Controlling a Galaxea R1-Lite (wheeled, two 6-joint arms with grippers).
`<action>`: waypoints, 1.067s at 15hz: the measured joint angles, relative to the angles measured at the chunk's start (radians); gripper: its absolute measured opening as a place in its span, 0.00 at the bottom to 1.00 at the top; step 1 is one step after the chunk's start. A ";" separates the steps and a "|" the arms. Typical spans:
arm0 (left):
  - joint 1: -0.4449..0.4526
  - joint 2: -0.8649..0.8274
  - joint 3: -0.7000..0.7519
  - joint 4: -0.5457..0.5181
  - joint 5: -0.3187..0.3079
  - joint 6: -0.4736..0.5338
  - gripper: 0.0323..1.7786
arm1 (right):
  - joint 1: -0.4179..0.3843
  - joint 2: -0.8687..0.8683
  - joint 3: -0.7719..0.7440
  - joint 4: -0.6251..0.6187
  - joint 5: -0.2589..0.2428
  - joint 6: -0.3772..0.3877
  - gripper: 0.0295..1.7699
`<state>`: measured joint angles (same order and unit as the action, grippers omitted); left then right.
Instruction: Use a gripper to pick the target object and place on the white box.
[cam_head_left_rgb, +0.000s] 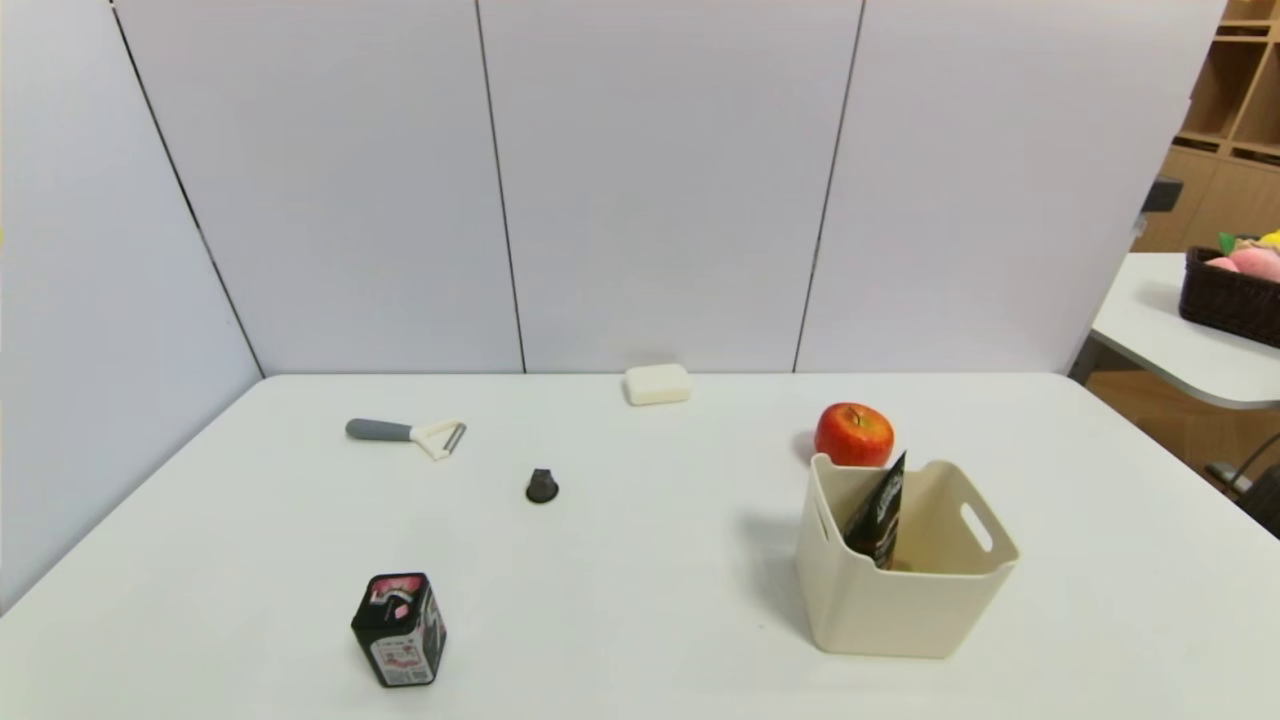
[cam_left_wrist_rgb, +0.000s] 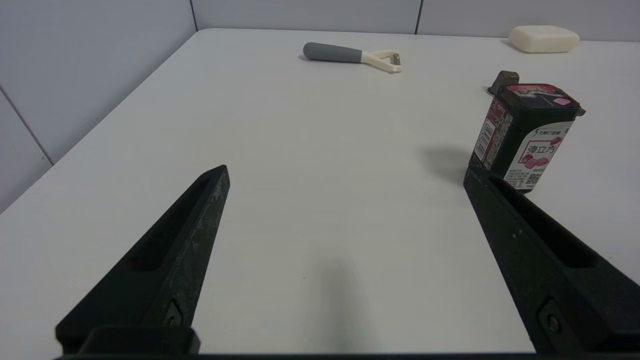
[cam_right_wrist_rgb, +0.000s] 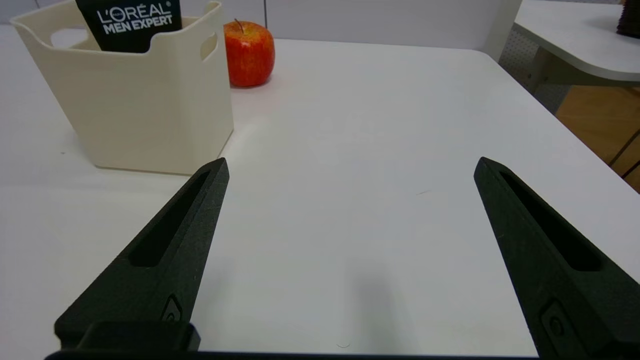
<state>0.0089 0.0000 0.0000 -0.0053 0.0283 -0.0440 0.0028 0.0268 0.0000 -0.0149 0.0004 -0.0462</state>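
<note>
- Tube (cam_head_left_rgb: 880, 512) stands tilted inside the white box (cam_head_left_rgb: 905, 600), leaning on its wall; I judge placement done.
- Right gripper (cam_right_wrist_rgb: 350, 170) hovers over bare bench (cam_head_left_rgb: 640, 560) near the box, fingers spread, holding nothing.
- Left gripper (cam_left_wrist_rgb: 345, 172) sits parked beside the tin (cam_left_wrist_rgb: 525, 135), fingers likewise released.

The left gripper (cam_left_wrist_rgb: 345, 170) hangs low over the white table (cam_left_wrist_rgb: 310, 150) with its two black fingers (cam_left_wrist_rgb: 170, 265) spread wide and nothing between them. A squat black tin (cam_left_wrist_rgb: 525, 135) with a pink and white label stands upright just beyond one fingertip. Past the tin, close behind it, sits a small dark object (cam_left_wrist_rgb: 504, 80). Farther beyond the tin lie a grey-handled peeler (cam_left_wrist_rgb: 350, 54) and a white soap-like block (cam_left_wrist_rgb: 544, 38).
</note>
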 joint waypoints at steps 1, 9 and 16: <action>0.000 0.000 0.000 0.000 0.000 0.000 0.95 | 0.000 -0.010 0.000 -0.002 -0.001 0.014 0.96; 0.000 0.000 0.000 0.000 0.000 0.000 0.95 | 0.000 -0.028 0.000 -0.006 -0.011 0.050 0.96; 0.000 0.000 0.000 0.000 0.000 0.000 0.95 | 0.000 -0.028 0.000 -0.006 -0.011 0.069 0.96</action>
<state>0.0089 0.0000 0.0000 -0.0057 0.0287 -0.0443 0.0028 -0.0013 0.0000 -0.0206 -0.0111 0.0226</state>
